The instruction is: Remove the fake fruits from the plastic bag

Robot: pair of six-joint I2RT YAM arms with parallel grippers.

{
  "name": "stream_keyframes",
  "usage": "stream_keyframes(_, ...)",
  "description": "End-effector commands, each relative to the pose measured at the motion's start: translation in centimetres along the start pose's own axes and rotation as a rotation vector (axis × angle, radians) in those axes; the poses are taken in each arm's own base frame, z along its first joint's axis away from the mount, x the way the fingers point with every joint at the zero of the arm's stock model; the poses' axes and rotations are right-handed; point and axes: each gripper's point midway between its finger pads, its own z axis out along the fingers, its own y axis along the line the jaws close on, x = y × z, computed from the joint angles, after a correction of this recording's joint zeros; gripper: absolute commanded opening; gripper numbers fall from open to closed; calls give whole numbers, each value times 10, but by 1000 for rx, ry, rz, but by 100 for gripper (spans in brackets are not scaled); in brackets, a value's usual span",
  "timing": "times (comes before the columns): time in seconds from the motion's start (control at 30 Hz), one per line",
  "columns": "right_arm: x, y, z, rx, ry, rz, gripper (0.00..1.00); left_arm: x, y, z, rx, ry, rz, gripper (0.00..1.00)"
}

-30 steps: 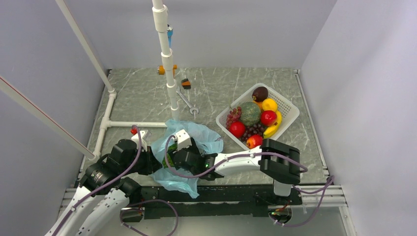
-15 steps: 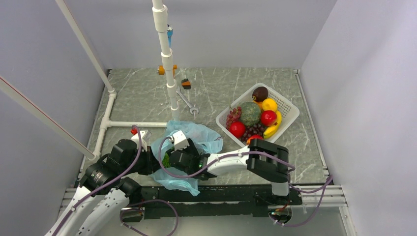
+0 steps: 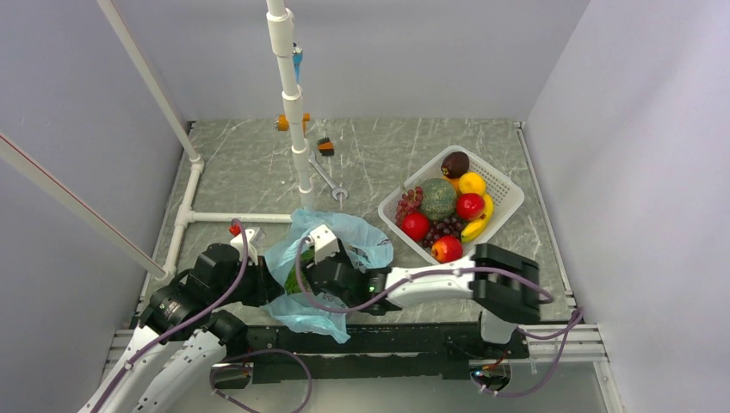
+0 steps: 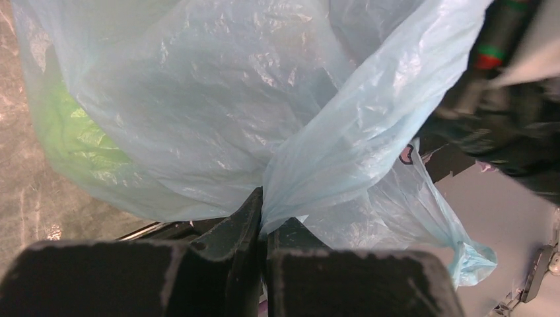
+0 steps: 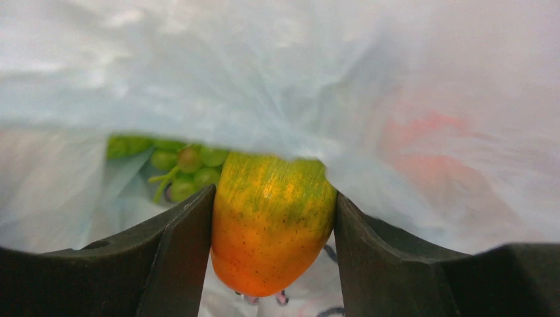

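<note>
The light-blue plastic bag (image 3: pixel 331 241) lies crumpled at the near left of the table. My left gripper (image 4: pixel 264 214) is shut on a fold of the bag (image 4: pixel 317 132) at its near left side. My right gripper (image 5: pixel 272 218) reaches into the bag's mouth from the right and is shut on an orange-green mango (image 5: pixel 271 218). A green grape bunch (image 5: pixel 178 165) lies deeper in the bag behind the mango. A lime-green shape (image 4: pixel 79 139) shows through the bag's wall. From above, the right gripper (image 3: pixel 301 280) is mostly in view over the bag.
A white slotted basket (image 3: pixel 508 194) at the right holds a netted melon, purple grapes, red apples, a banana, a lemon and a dark avocado. A white pipe frame (image 3: pixel 297 146) stands just behind the bag. Small tools (image 3: pixel 325 146) lie at the back.
The right arm first pushed left, then drew back to the right a little; its gripper stays in the bag's mouth. The left arm has not moved.
</note>
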Motion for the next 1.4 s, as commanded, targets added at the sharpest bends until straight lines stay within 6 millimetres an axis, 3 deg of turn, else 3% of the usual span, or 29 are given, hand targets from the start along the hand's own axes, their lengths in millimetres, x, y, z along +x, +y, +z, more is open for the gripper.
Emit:
stream_keyframes(0.0,-46,17,-32,-192,-113,56,18,-5,-5,1,25,-13,21,10)
stream_keyframes(0.43,-48,54,-104,-698,4,12,6,-6,-5,1,28,-23,22,10)
stream_keyframes(0.63,-71,58,-153,-868,-69,-91,3,-6,-6,1,33,-20,26,10)
stream_keyframes(0.87,-120,33,-191,-837,-230,-108,0,-6,-6,1,33,-20,26,10)
stream_keyframes(0.97,-150,-3,-196,-659,-349,-25,0,-6,-6,1,32,-21,24,10)
stream_keyframes(1.07,-170,-72,-186,-320,-460,132,0,-6,-6,1,31,-18,25,10)
stream_keyframes(1.2,-165,-155,-171,24,-497,307,0,-5,-6,1,32,-19,24,10)
stream_keyframes(1.37,-136,-246,-150,401,-403,493,0,-5,-6,1,33,-15,26,10)
